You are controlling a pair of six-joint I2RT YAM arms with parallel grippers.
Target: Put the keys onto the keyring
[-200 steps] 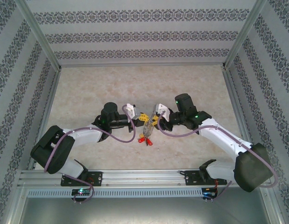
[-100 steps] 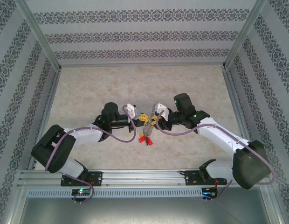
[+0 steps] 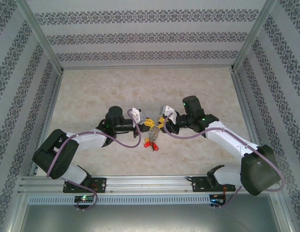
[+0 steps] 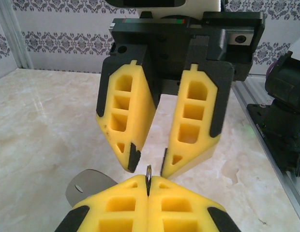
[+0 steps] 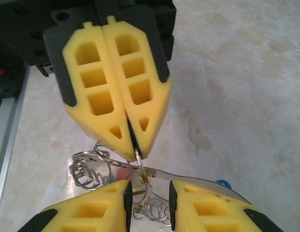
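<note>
Top view: left gripper (image 3: 148, 122) and right gripper (image 3: 161, 122) face each other over the table (image 3: 109, 87), with red tags (image 3: 155, 146) just beside them. The patterned walls (image 3: 150, 36) are well apart. Left wrist: our left gripper is shut on a small ring (image 4: 148, 180) standing upright in its tips; an off-centre pull from the right could twist it out. A grey plate (image 4: 94, 183) sits alongside. Right wrist: our right jaws are apart, nothing clamped, the ring's lower part near the gap. Closing now could catch the grey band (image 5: 188, 180) or wire coils (image 5: 89, 170) too, since they crowd in there, and tangle the lot. We can't tell which loop is the keyring.
</note>
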